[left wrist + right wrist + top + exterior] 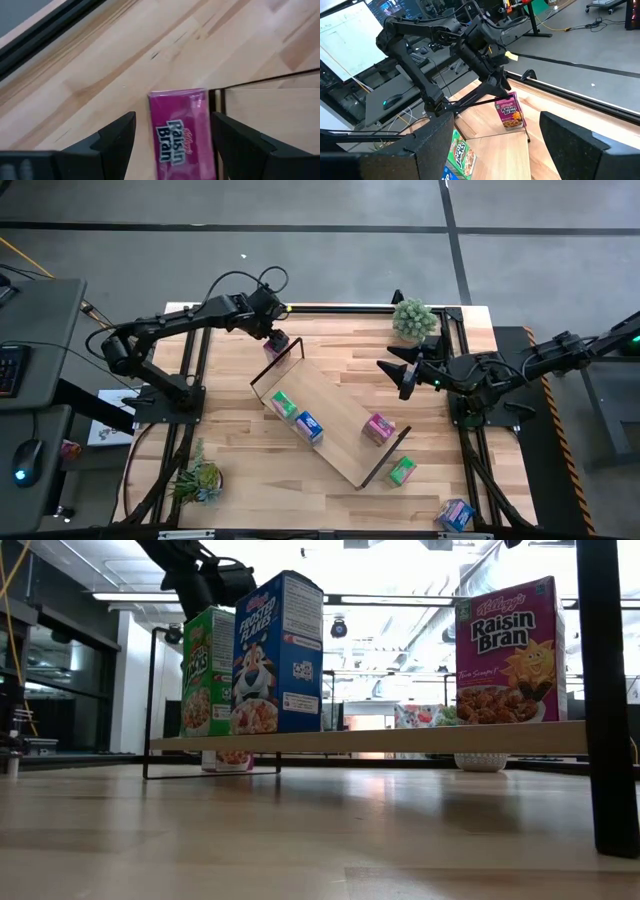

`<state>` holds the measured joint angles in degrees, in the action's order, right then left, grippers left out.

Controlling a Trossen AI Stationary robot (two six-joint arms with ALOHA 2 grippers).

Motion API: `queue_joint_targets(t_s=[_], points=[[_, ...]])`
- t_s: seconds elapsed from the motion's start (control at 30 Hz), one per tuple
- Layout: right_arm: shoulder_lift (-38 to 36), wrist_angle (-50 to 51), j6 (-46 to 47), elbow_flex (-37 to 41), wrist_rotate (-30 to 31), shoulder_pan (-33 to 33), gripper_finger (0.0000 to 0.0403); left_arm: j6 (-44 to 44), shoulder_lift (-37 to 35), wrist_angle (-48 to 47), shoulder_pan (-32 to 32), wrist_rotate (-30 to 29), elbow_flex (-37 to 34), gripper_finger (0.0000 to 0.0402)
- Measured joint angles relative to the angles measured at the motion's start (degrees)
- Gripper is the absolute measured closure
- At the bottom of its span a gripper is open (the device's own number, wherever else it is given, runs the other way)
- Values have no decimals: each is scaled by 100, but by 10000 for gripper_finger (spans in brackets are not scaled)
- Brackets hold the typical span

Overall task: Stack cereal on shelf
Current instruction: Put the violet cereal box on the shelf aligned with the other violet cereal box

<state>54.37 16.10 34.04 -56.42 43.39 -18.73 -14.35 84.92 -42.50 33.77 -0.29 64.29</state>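
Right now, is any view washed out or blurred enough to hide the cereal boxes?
Low view: bright ceiling lights blow out the background, yet the Raisin Bran box on the shelf reads clearly; the black frame post at the right edge is soft. Left wrist view: the pink box is slightly soft, label legible. High view: even light, boxes small.

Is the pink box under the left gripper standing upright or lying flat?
Upright. The right wrist view shows the pink box standing on the table beside the shelf, and the open left gripper hangs just above it.

Bright, even overhead light — ceiling lamps glare behind the shelf (370, 740); near the left gripper (172, 145), fingers blur.
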Motion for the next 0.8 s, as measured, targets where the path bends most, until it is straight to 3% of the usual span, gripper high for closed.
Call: queue_joint_targets(t_s=[0.8], points=[[0, -2, 46, 0, -145, -1, 114, -185, 35, 179, 1, -192, 0, 138]])
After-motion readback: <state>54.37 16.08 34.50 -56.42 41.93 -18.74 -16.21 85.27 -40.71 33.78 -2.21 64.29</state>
